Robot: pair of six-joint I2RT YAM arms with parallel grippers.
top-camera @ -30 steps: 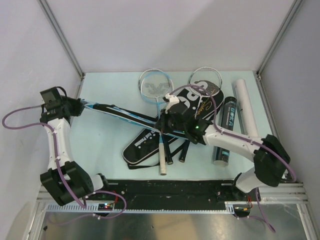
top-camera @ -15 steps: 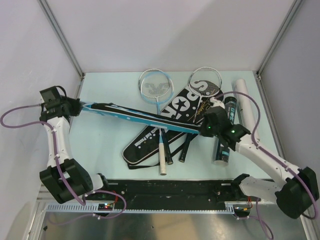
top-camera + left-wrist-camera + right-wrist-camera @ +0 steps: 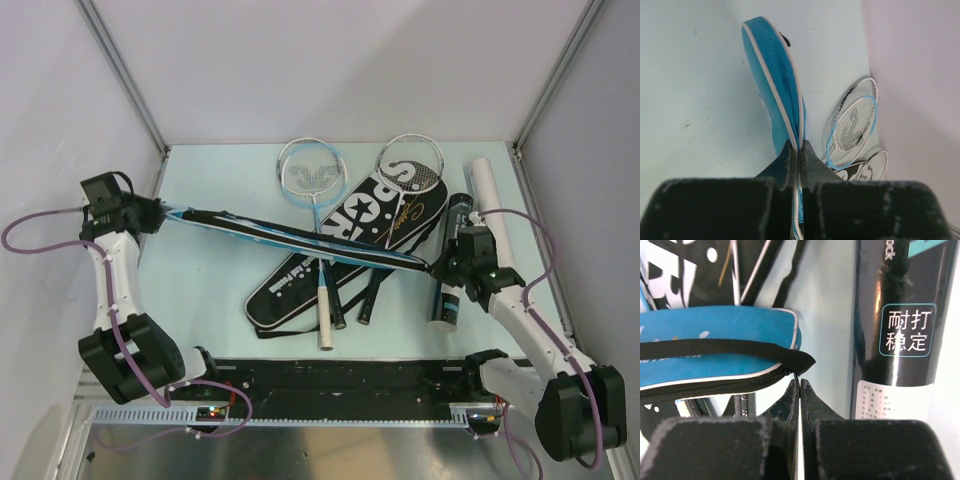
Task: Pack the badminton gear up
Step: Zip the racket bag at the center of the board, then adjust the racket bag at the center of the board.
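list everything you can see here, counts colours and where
blue racket bag: 1, blue with white trim, stretched between both grippers
black racket bag: 1, black with white SPORT lettering, mid-table
blue-framed racket: 1, far side, head showing
white-framed rackets: 2, far side, heads showing
black tube: 1, right side
white tube: 1, far right
table: 1, pale
left gripper: shut on blue bag's left end
right gripper: shut on its right end

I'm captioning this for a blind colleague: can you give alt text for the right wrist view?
The right gripper has its fingers pinched shut on the black-strapped end of a blue racket bag. A black shuttle tube lies on the right, and a black racket bag lies at top left.
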